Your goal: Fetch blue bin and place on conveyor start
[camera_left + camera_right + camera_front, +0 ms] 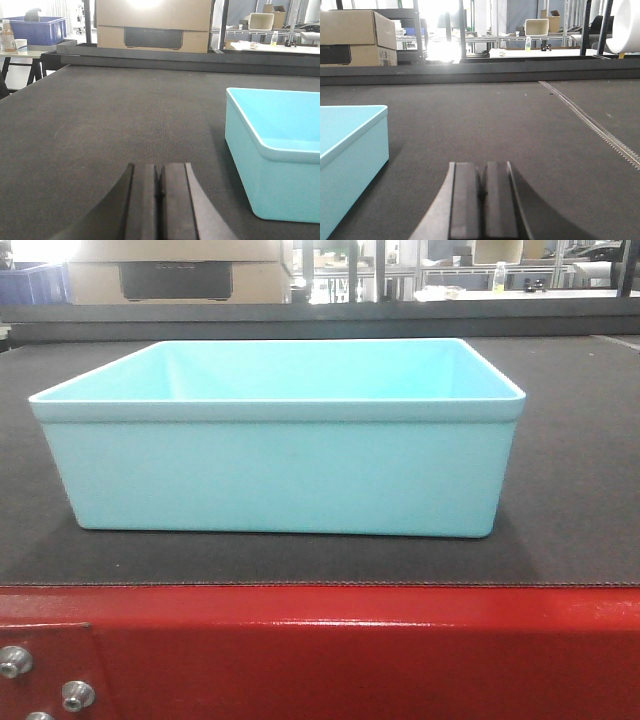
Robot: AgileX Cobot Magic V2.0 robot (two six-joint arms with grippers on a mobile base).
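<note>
The blue bin (280, 450), a pale aqua plastic tub, stands upright and empty on the dark grey conveyor belt (580, 490), just behind the red frame (350, 650). In the left wrist view the bin (275, 160) lies to the right of my left gripper (159, 172), which is shut on nothing and low over the belt. In the right wrist view the bin (345, 160) lies to the left of my right gripper (481, 172), also shut and empty. Neither gripper touches the bin, and neither shows in the front view.
Silver bolts (15, 662) sit in the red frame at the lower left. A belt seam (600, 130) runs diagonally on the right. Beyond the belt stand cardboard boxes (152, 25), a dark blue bin (37, 30) on a table and shelving (545, 25).
</note>
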